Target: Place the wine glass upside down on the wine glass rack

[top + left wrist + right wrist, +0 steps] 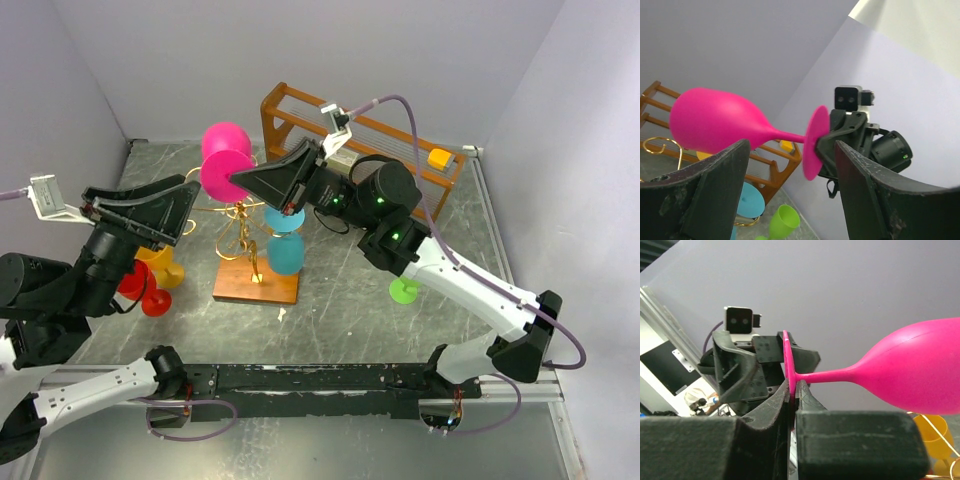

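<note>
The pink wine glass lies sideways in the air above the rack, bowl to the back. My right gripper is shut on the rim of its foot, the stem pointing back toward the bowl. The wine glass rack is a gold wire stand on a wooden base, and one blue glass hangs on it. My left gripper is open to the left of the rack, facing the pink glass with nothing between its fingers.
A brown wooden shelf stands at the back with a yellow block on it. A green glass stands under the right arm. Yellow and red glasses sit under the left gripper. Walls close in on three sides.
</note>
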Robot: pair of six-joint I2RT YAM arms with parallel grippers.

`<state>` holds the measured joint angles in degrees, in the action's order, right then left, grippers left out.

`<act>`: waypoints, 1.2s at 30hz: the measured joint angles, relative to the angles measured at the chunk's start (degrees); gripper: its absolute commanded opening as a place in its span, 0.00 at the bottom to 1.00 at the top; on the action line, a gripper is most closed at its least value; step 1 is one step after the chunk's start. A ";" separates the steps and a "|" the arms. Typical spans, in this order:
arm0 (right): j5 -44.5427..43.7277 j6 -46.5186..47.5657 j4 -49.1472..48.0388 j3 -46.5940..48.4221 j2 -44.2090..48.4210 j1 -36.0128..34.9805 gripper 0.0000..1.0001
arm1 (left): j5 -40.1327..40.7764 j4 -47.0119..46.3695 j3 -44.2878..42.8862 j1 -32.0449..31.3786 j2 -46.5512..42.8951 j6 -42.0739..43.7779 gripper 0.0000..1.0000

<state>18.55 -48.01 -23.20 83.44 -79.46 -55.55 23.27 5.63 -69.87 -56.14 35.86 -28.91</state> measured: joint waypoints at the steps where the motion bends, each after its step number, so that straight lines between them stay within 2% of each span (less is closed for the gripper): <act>1: 0.11 -0.15 -0.44 0.00 0.22 -0.07 0.00 | 0.42 0.02 0.09 0.00 0.04 0.00 0.77; 6: 0.68 -0.85 -1.36 0.00 0.48 -0.07 0.00 | 0.15 0.20 0.20 0.00 1.64 0.17 0.68; 12: 1.44 -1.05 -1.33 0.00 0.46 -0.07 0.00 | -4.28 -0.02 0.17 0.00 4.63 0.66 0.51; 15: 1.86 -1.16 -1.33 0.00 0.46 -0.07 0.00 | -5.95 -0.28 0.17 0.00 5.22 0.90 0.36; 18: 2.32 -1.29 -1.31 0.00 0.35 -0.04 0.00 | -7.17 -0.55 -0.24 0.00 5.49 1.14 0.12; 19: 2.32 -1.29 -1.33 0.00 0.31 -0.04 0.00 | -7.52 -0.61 -0.52 -0.02 5.62 1.33 0.08; 22: 2.51 -1.79 -1.73 0.00 0.24 0.02 0.00 | -8.26 -0.70 -1.14 -0.07 5.79 1.42 0.07; 23: 2.51 -1.90 -1.88 0.00 0.24 0.02 0.02 | -8.39 -0.72 -1.33 -0.07 5.86 1.46 0.07; 26: 2.23 -1.97 -2.21 -0.02 0.26 -0.02 0.30 | -8.46 -0.61 -1.88 -0.17 6.25 2.19 0.07; 30: 0.44 -1.40 -0.37 -0.68 0.92 -0.02 0.53 | -6.45 0.04 -3.65 -0.17 7.98 5.14 0.07; 36: -5.14 -0.72 5.68 -3.04 4.02 -0.17 0.67 | -2.10 -0.02 -4.66 -0.17 10.05 9.25 0.07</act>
<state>13.41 -48.73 -17.52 80.40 -75.44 -55.72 21.17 5.61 -74.52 -56.31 45.91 -19.66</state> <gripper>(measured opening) 0.625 0.085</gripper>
